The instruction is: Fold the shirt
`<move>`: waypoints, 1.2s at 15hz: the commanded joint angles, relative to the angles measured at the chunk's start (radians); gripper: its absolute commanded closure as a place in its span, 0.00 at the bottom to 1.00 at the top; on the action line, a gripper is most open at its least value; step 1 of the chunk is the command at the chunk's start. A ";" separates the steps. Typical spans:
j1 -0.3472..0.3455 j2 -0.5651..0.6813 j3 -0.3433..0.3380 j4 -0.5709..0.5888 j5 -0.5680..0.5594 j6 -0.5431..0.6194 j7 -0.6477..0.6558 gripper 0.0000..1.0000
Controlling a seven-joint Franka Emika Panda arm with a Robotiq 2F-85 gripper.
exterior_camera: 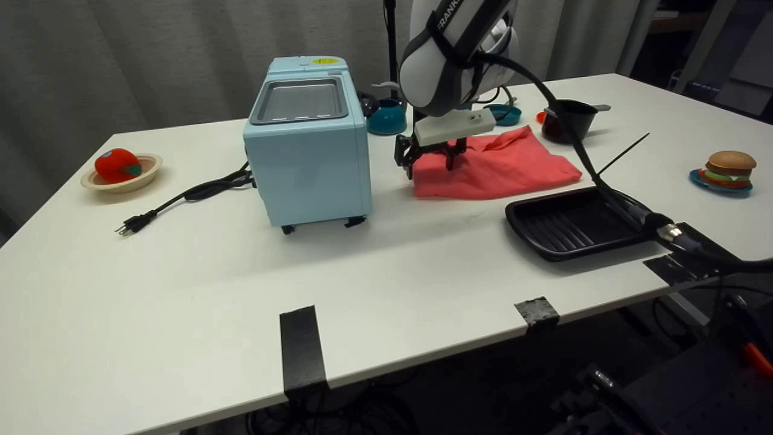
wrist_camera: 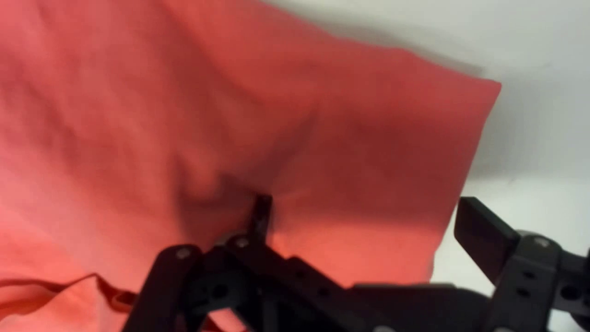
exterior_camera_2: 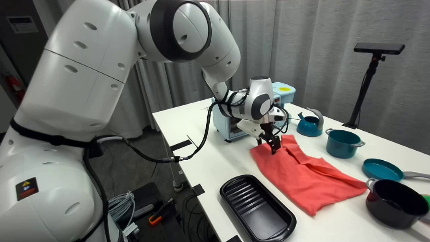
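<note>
The red-pink shirt [exterior_camera: 513,166] lies on the white table, mostly flat; it also shows in an exterior view [exterior_camera_2: 302,181] with raised wrinkles along its far side. In the wrist view the shirt [wrist_camera: 138,120] fills most of the picture, one corner pointing right. My gripper [exterior_camera: 430,169] is low over the shirt's end nearest the blue oven; it also shows in an exterior view [exterior_camera_2: 267,148]. In the wrist view the gripper [wrist_camera: 364,200] is wide open. The left finger is at the cloth, which creases around its tip. The right finger is just past the shirt's edge, over bare table.
A light blue toaster oven [exterior_camera: 314,169] stands close beside the gripper. A black baking pan [exterior_camera_2: 258,208] lies near the shirt's front side. A teal kettle [exterior_camera_2: 309,127], teal pot [exterior_camera_2: 342,144], teal frying pan [exterior_camera_2: 383,169] and black pot [exterior_camera_2: 393,205] stand around the shirt's far side.
</note>
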 commanded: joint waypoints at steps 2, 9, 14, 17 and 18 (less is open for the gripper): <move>0.006 0.028 -0.004 0.028 0.043 -0.046 -0.036 0.28; -0.003 0.017 -0.007 0.047 0.046 -0.074 -0.040 0.71; -0.052 -0.041 0.043 0.038 0.132 -0.085 -0.086 1.00; -0.099 -0.083 0.084 0.048 0.226 -0.098 -0.151 0.97; -0.118 -0.104 0.098 0.044 0.259 -0.099 -0.175 0.97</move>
